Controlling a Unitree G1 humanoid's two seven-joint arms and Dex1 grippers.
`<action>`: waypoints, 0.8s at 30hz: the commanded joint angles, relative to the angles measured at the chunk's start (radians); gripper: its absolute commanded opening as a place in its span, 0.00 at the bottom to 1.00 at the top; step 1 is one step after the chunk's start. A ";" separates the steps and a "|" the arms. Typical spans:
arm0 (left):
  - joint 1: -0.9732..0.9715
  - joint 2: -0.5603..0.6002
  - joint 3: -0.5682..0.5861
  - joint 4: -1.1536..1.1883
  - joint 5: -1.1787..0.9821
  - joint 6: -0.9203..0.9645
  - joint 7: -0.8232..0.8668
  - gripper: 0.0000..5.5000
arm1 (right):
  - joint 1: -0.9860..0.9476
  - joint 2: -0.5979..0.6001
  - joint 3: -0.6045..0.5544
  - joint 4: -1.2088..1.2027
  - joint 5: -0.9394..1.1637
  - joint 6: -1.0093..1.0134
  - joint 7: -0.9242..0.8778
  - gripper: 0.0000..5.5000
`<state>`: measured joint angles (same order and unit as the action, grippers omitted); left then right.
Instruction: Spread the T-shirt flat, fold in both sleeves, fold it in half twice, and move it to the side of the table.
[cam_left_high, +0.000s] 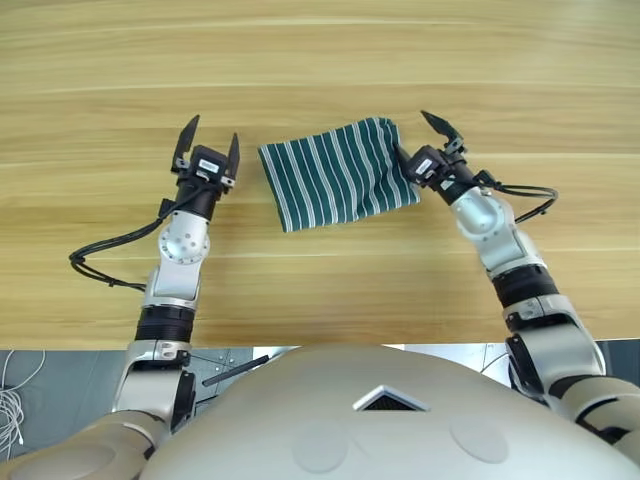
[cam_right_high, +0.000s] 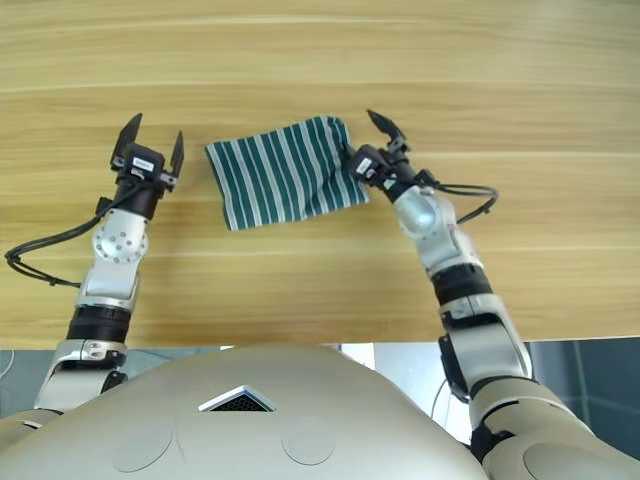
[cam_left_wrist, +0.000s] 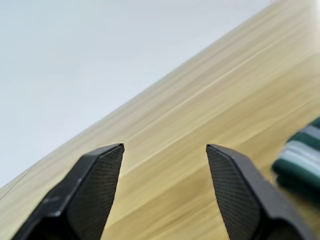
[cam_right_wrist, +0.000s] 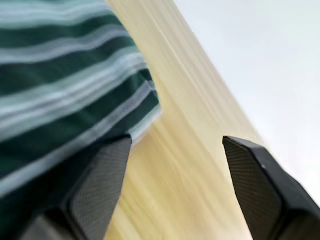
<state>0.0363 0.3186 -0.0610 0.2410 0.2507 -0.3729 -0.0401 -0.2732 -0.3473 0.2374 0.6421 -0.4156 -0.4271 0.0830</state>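
Note:
A green T-shirt with white stripes (cam_left_high: 338, 174) lies folded into a small rectangle on the wooden table (cam_left_high: 320, 60), slightly tilted. My left gripper (cam_left_high: 210, 142) stands open a short way off the shirt's left edge, nothing between its fingers. At the shirt's right edge is my right gripper (cam_left_high: 424, 136), also open, with one finger against or over the cloth and the other held away from it. The left wrist view shows the shirt's corner (cam_left_wrist: 301, 162) beyond its open fingertips (cam_left_wrist: 102, 165). Striped cloth (cam_right_wrist: 55, 80) lies beside one finger in the right wrist view.
Bare wood spreads all around the shirt, with wide room toward the far side and both ends. The table's near edge (cam_left_high: 70, 347) runs just in front of my torso. Black cables (cam_left_high: 105, 250) trail from both wrists over the tabletop.

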 joint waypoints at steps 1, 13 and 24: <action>-0.005 -0.006 0.011 0.005 -0.003 -0.031 0.019 0.56 | -0.084 0.066 -0.062 0.199 0.097 0.038 0.005 0.61; -0.010 -0.074 0.146 0.008 -0.170 -0.109 0.080 0.56 | 0.102 0.155 0.091 -0.440 0.250 0.030 0.234 0.61; -0.012 -0.118 0.150 0.001 -0.175 -0.128 0.072 0.56 | -0.092 0.250 0.091 0.285 0.189 0.048 0.175 0.61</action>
<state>0.0350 0.2048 0.0882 0.2479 0.0734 -0.5091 0.0316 -0.3690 -0.0909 0.3707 0.7865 -0.2512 -0.4635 0.2408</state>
